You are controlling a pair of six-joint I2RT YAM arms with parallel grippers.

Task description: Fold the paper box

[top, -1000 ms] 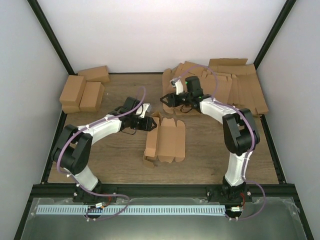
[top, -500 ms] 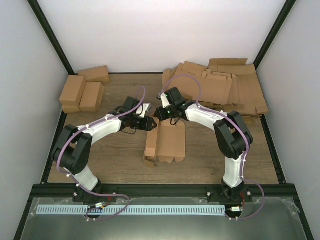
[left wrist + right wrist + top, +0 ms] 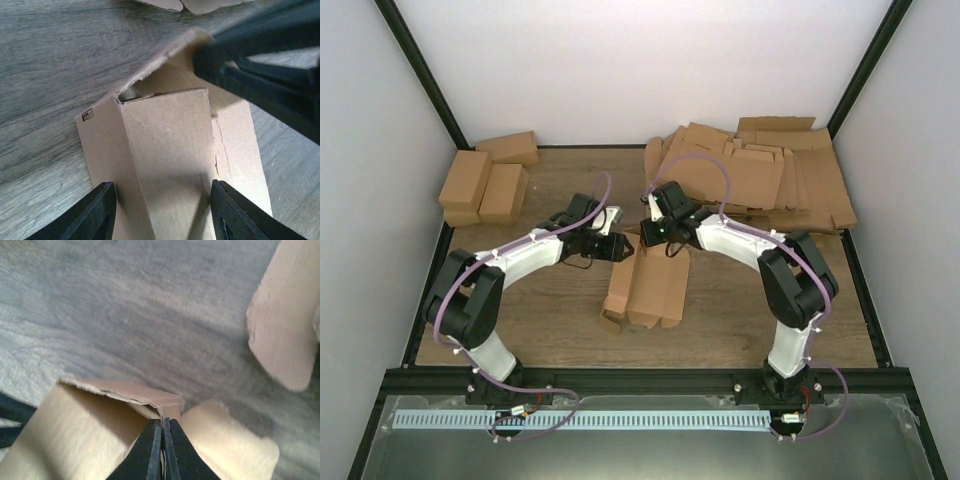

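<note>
The paper box [image 3: 650,290] lies partly folded mid-table, with one long panel raised and end flaps loose. My left gripper [image 3: 617,250] reaches it from the left. In the left wrist view its fingers [image 3: 97,212] stand on both sides of the raised panel [image 3: 165,135] and press on it. My right gripper [image 3: 655,235] is at the box's far end. In the right wrist view it [image 3: 163,422] is shut on the thin edge of a flap of the paper box [image 3: 90,425]. Its black fingers [image 3: 260,65] also show in the left wrist view.
A heap of flat brown cardboard sheets [image 3: 770,175] covers the back right of the table. Three folded brown cartons [image 3: 485,180] stand at the back left. A rounded cardboard flap [image 3: 285,335] lies just right of the right gripper. Black frame posts line the table's sides.
My right arm swung from the sheet heap down to the box's far end and its jaws closed on a flap. The box's near end shifted a little left. The left arm stayed put.
</note>
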